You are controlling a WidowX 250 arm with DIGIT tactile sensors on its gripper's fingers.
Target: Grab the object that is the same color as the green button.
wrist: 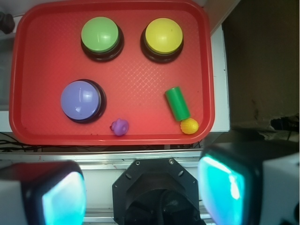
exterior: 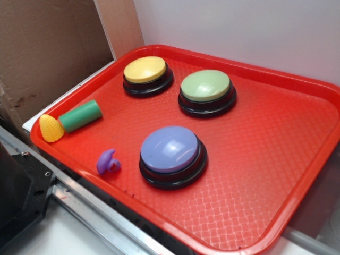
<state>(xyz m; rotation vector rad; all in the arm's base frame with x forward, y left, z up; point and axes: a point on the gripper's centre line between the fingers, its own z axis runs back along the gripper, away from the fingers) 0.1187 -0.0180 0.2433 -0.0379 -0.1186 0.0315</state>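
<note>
Tray with three buttons and three small toys; gripper high above, holding nothing.

Exterior: the cylinder (exterior: 80, 116) lies on the tray (exterior: 276, 159) at its left edge, touching the corn (exterior: 51, 129), well apart from the green button (exterior: 206, 88).
Wrist: gripper (wrist: 140, 190) fingers (wrist: 225, 185) spread wide, off the tray; cylinder (wrist: 177, 103) near the right rim.

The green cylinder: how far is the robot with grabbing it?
Nothing looks done yet. The green cylinder lies untouched on the red tray, one end against the yellow corn toy. The gripper is open, empty, and high above the tray's near edge in the wrist view. Left to do: move over the cylinder, descend, close and lift.
</note>
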